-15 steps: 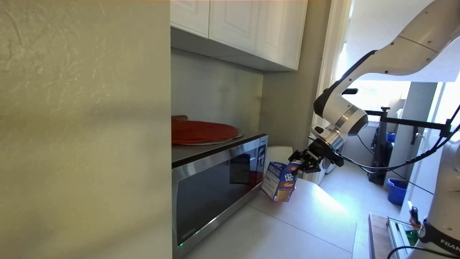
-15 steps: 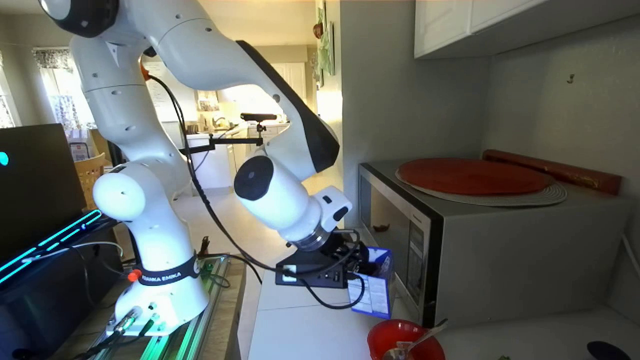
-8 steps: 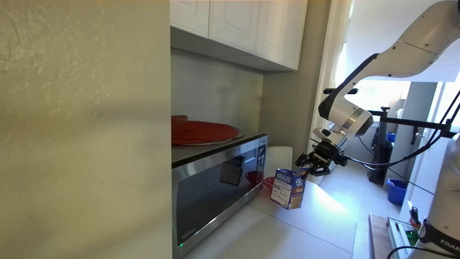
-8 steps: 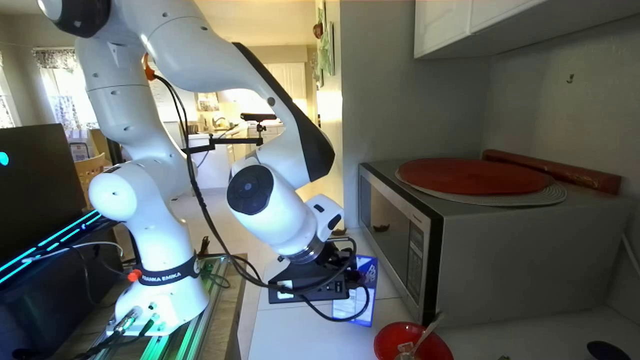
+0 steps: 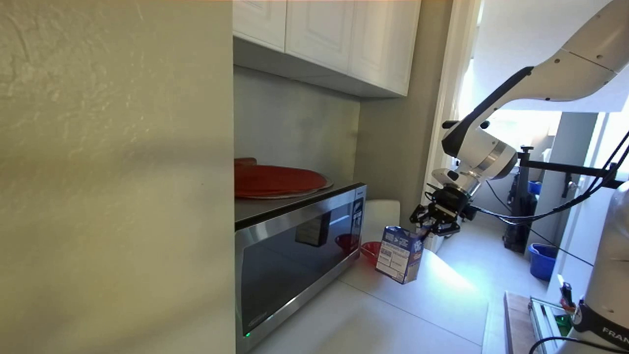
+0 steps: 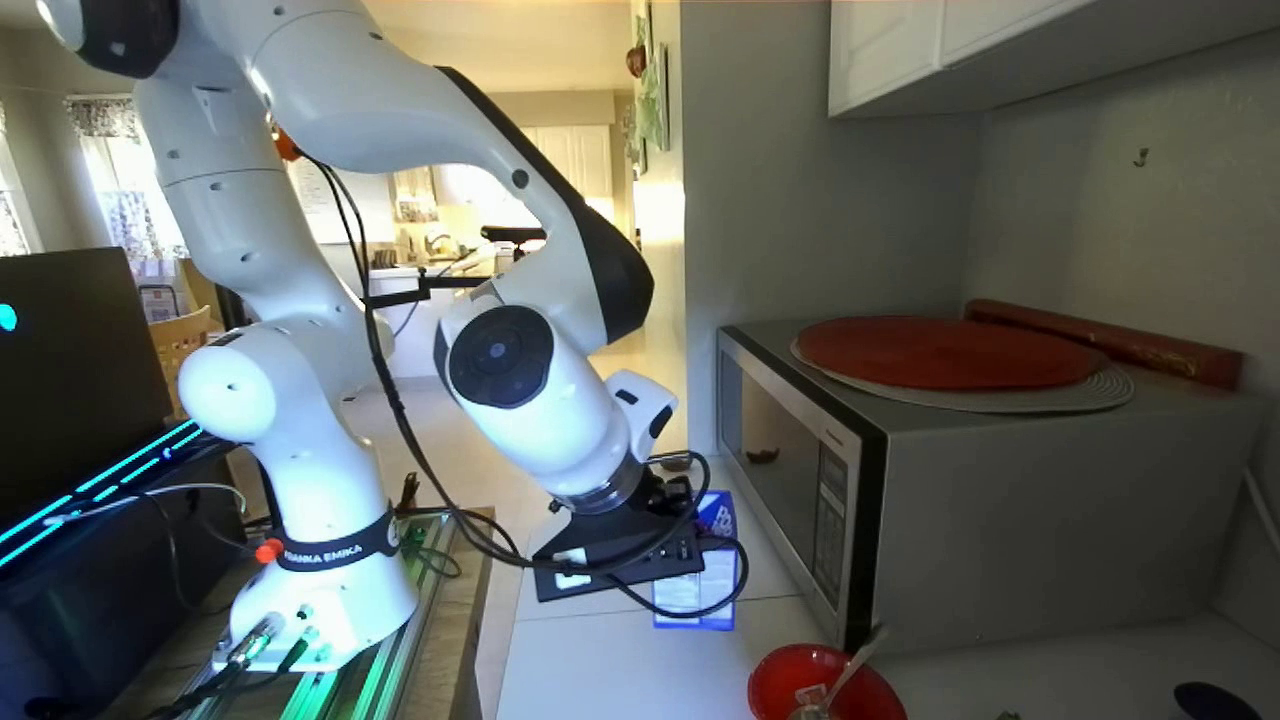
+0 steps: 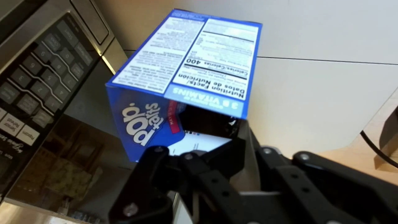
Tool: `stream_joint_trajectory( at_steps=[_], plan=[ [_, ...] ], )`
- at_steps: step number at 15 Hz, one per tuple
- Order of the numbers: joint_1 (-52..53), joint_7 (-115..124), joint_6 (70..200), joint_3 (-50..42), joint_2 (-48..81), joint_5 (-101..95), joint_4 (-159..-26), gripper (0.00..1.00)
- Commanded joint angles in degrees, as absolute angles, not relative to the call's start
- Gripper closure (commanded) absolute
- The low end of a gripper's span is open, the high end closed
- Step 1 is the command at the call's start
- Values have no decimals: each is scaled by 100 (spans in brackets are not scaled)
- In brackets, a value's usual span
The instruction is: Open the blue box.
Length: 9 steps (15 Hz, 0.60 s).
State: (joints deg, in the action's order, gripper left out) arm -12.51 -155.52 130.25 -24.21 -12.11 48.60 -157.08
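The blue box (image 5: 393,255) is a Pop-Tarts carton at the counter, leaning slightly, in front of the microwave. In an exterior view it is partly behind the wrist and cables (image 6: 718,512). In the wrist view the carton (image 7: 214,53) shows its nutrition panel, and its top is open onto a dark inside. My gripper (image 7: 247,146) is shut on an upright cardboard flap (image 7: 248,169) at the carton's top edge. In an exterior view the gripper (image 5: 425,230) is at the carton's upper corner. I cannot tell whether the carton's bottom touches the counter.
The microwave (image 5: 295,255) stands beside the carton, with its keypad close in the wrist view (image 7: 46,68). A red bowl (image 6: 775,675) with a spoon sits on the counter (image 5: 373,314) near the microwave. White cabinets (image 5: 324,34) hang above. Cables loop from the wrist.
The gripper and carton have moved away from the microwave together. The carton has turned and tilts less. The red bowl, hidden before in an exterior view, shows now and has shifted slightly.
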Motion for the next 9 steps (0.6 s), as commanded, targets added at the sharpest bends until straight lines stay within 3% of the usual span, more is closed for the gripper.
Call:
stream_joint_trajectory(
  at_steps=[1, 3, 9],
  plan=[
    [-856, -15682, 12868, -3059, -1534, 4335, -15745, 73],
    [-625, -15681, 12915, -3400, -1601, 4144, -15778, 68],
    [-629, -15680, 12792, -3676, -1358, 4213, -15713, 24]
  ],
)
